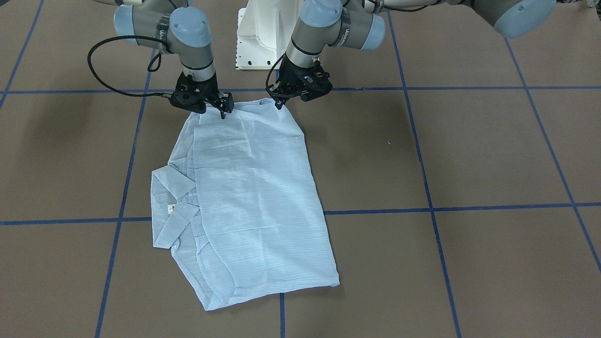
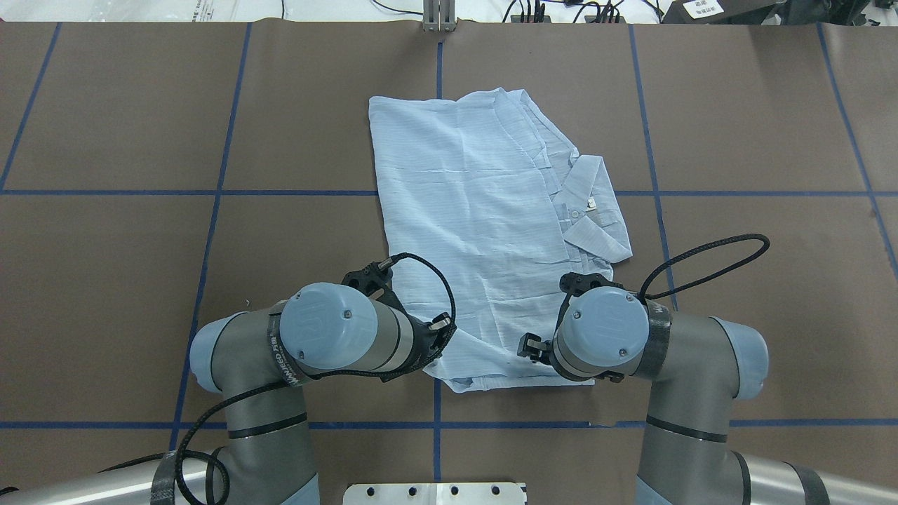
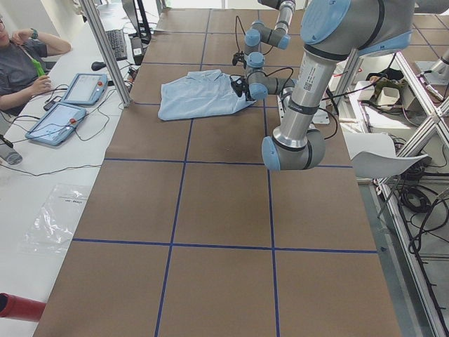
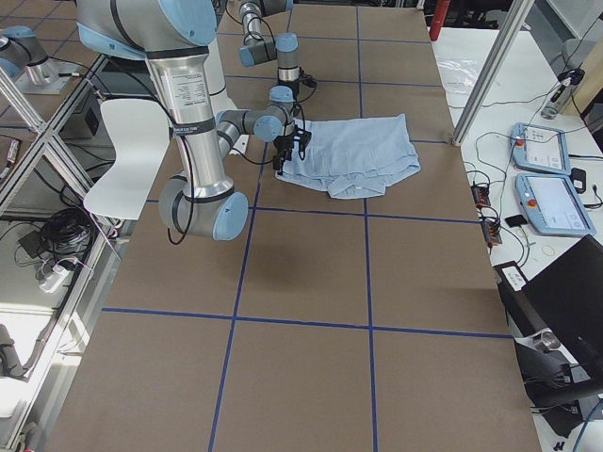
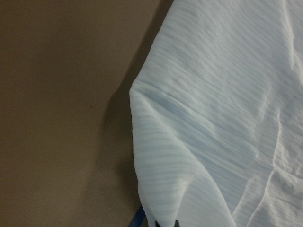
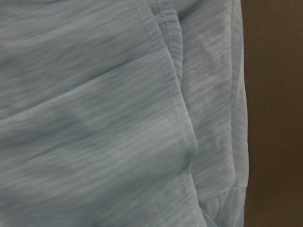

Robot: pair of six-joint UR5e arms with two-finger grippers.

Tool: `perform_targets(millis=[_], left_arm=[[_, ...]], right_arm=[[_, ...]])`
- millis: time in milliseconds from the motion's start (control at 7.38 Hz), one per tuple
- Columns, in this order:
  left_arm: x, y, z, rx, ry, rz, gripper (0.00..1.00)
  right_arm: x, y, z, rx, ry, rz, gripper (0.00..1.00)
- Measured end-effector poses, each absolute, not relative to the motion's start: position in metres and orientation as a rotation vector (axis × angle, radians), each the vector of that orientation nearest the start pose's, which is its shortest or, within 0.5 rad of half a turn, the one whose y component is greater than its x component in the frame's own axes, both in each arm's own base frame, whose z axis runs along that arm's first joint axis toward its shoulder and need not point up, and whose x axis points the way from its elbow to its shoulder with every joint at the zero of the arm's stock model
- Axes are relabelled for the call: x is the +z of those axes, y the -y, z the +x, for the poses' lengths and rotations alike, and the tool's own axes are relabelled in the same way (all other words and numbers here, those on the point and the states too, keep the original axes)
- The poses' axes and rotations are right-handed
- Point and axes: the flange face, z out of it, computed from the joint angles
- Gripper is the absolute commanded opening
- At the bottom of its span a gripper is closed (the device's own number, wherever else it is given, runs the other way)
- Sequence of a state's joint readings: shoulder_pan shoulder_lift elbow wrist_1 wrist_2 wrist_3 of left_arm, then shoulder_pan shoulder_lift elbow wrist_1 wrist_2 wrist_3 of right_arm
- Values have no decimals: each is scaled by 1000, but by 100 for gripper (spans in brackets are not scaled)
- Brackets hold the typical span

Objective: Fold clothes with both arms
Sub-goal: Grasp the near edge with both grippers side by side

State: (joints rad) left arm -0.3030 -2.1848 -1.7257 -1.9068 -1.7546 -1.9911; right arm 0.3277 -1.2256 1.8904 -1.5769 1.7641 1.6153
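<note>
The light blue striped shirt (image 1: 253, 197) lies folded flat on the brown table, its collar (image 1: 171, 202) and small neck label at one side (image 2: 593, 203). Both grippers are at the shirt's edge nearest the robot base. My left gripper (image 1: 280, 104) is shut on that edge's corner. In the left wrist view the cloth (image 5: 222, 94) tents up to the dark fingertips (image 5: 163, 223). My right gripper (image 1: 222, 114) points down, fingers wide apart, onto the same hem. The right wrist view holds cloth (image 6: 94, 118) and bare table but no fingers. From overhead both wrists hide the grippers.
The white pedestal base (image 1: 260, 37) stands just behind the grippers. Blue tape lines (image 2: 217, 193) cross the brown table. A seated person (image 3: 21, 63) and tablets (image 3: 84, 88) are at a side desk beyond the table's far edge. A white chair (image 4: 122, 160) stands behind the robot.
</note>
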Motion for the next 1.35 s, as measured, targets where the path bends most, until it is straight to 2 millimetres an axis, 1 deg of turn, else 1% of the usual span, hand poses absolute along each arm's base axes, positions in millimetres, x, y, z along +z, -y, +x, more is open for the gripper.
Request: perform_targets(millis=[135,271,406,677,813,1084,1355], left_arm=[[192,307,595,-545,-1106,-231,0],[191,307,594,-546,-1106,-231,0],[191,307,594,-546,-1106,-231,0],[191,307,594,-546,-1106,-231,0],[192,307,594,-546,-1105,-231,0],[192,307,594,-546,-1105,-231,0],[186,305,590,-543,-1118,-232,0]], right_arm=[[338,299,-523,295,677,-92,49],[339,299,-522,296,675,-92,34],[339,299,-522,296,675,-92,22],[338,299,-521,296,677,-92,0],[337,300,-521,297,679,-92,0],[328,304,-518,302,699,-87,0],[311,309,-507,310,736,-78,0]])
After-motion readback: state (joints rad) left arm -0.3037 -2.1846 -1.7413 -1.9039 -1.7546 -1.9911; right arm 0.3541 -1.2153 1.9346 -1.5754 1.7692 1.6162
